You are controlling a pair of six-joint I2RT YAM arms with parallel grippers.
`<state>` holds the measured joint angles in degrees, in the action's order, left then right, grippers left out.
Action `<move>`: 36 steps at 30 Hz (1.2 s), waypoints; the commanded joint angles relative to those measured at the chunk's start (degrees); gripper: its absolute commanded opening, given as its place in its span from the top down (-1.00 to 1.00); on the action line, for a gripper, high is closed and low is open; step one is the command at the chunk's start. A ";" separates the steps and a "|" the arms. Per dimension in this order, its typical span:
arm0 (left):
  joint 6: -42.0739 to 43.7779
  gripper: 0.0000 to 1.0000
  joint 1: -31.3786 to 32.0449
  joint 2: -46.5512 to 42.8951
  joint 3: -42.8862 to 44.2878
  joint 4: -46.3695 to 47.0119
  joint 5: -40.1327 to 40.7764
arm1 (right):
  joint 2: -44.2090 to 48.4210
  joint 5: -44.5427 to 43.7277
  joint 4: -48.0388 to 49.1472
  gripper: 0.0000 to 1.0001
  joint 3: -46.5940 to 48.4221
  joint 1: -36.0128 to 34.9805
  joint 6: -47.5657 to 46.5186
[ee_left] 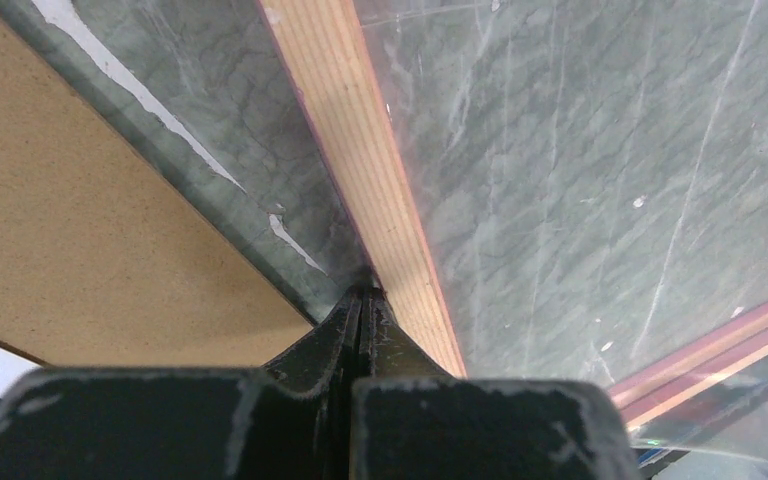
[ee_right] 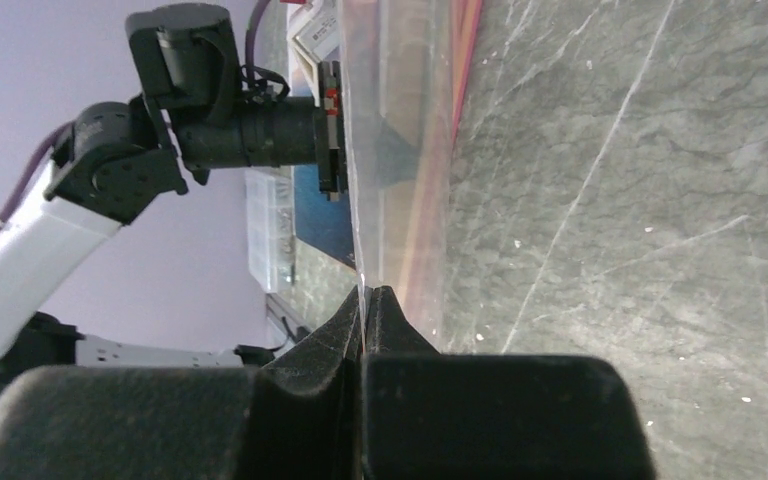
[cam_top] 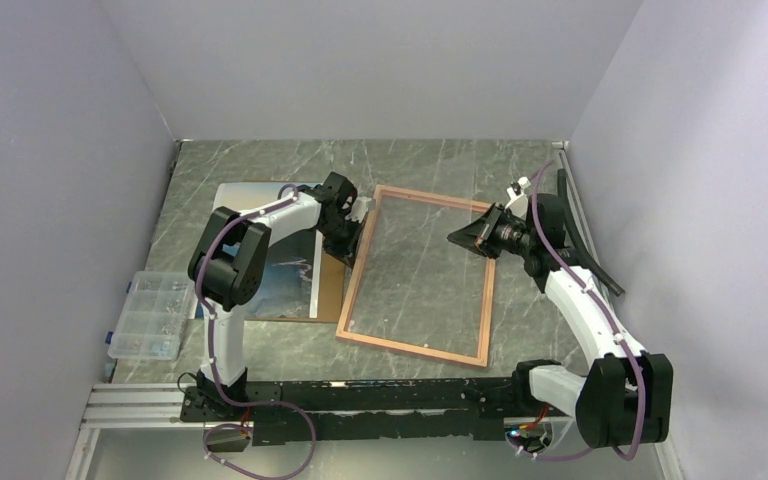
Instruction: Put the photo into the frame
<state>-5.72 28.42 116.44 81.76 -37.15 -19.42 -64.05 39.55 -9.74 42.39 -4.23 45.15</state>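
The frame [cam_top: 412, 346] sits mid-tabletop [cam_top: 260, 160] with its wood-brown back up, which makes sense, since a print goes in from behind. The left arm works one long side, I'd say to square or steady it before loading.

The left gripper [ee_left: 360, 298] has its jaws closed tight, tips right at the outer side of the left border. Whether they nip that border or only press on it, I can't tell. The right gripper [ee_right: 365, 296] has reached in over the right border, jaws pinched flat on the edge of a loose clear sheet, held up well above the frame.

The photo [cam_top: 290, 280] is not in yet. It lies picture side up, left of the frame, on the brown backing board [cam_top: 332, 292], partly under the left arm. A clear parts box [cam_top: 148, 315] sits further left.
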 commanded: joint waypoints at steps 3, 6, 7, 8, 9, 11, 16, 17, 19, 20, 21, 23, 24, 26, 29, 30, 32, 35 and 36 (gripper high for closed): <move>-1.53 0.95 -0.11 -1.39 -0.72 3.04 -3.36 | 1.90 3.08 3.01 1.00 0.75 -0.60 8.55; -1.62 0.95 -0.28 -1.53 -0.81 3.14 -3.60 | 3.12 1.87 2.94 1.00 1.05 -0.60 10.47; -1.66 0.95 -0.34 -1.56 -0.95 3.18 -3.69 | 3.55 1.55 3.11 1.00 1.20 -0.60 10.62; -1.67 0.95 -0.43 -1.61 -0.98 3.21 -3.81 | 3.84 1.16 2.89 1.00 1.54 -0.59 10.47; -1.75 0.95 -0.55 -1.65 -1.04 3.22 -3.86 | 4.00 0.99 2.61 1.00 1.82 -0.60 10.31; -1.84 0.95 -0.65 -1.66 -1.16 3.31 -4.03 | 4.04 0.92 1.83 1.00 2.35 -0.60 9.85; -2.02 0.95 -0.83 -1.48 -1.32 3.35 -4.16 | 4.15 0.25 0.98 1.00 1.79 -0.60 8.78; -1.97 0.95 -0.83 -1.56 -1.37 3.39 -4.13 | 4.19 0.09 1.16 1.00 1.44 -0.60 8.75; -1.93 0.95 -0.83 -1.44 -1.40 3.31 -4.05 | 4.13 -0.28 1.05 1.00 1.03 -0.60 8.47; -1.93 0.95 -0.83 -1.40 -1.34 3.33 -4.10 | 4.11 -0.61 0.81 1.00 0.84 -0.60 8.28; -1.93 0.95 -0.85 -1.33 -1.34 3.31 -4.13 | 4.03 -0.92 0.61 1.00 0.77 -0.58 8.08; -2.00 0.95 -0.87 -1.22 -1.21 3.32 -4.06 | 4.07 -1.73 -0.08 1.00 0.49 -0.56 7.98; -2.02 0.95 -0.90 -1.20 -1.25 3.35 -4.14 | 4.23 -1.95 0.13 1.00 0.25 -0.60 8.13; -2.11 0.95 -0.85 -1.10 -1.30 3.37 -4.22 | 4.45 -2.25 1.38 1.00 -0.53 -0.60 9.13; -1.94 0.95 -0.83 -1.21 -1.15 3.23 -4.22 | 3.98 -1.96 3.25 1.00 -1.27 -0.60 9.79; -1.93 0.95 -0.83 -1.22 -1.14 3.27 -4.22 | 3.57 -1.87 3.39 1.00 -1.38 -0.60 9.82; -2.06 0.95 -0.90 -1.30 -1.11 3.31 -4.20 | 2.80 -1.47 3.73 1.00 -1.53 -0.56 9.78; -2.11 0.95 -0.83 -1.22 -0.95 3.18 -4.23 | 2.19 -1.28 4.39 1.00 -1.71 -0.60 10.10; -1.99 0.95 -0.83 -1.22 -0.95 3.16 -4.11 | 2.04 -1.24 4.52 1.00 -1.67 -0.60 10.06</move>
<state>-6.98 27.31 116.44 80.95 -35.51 -22.09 -61.49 37.28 -8.54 41.04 -4.49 54.48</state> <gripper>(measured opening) 0.033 0.010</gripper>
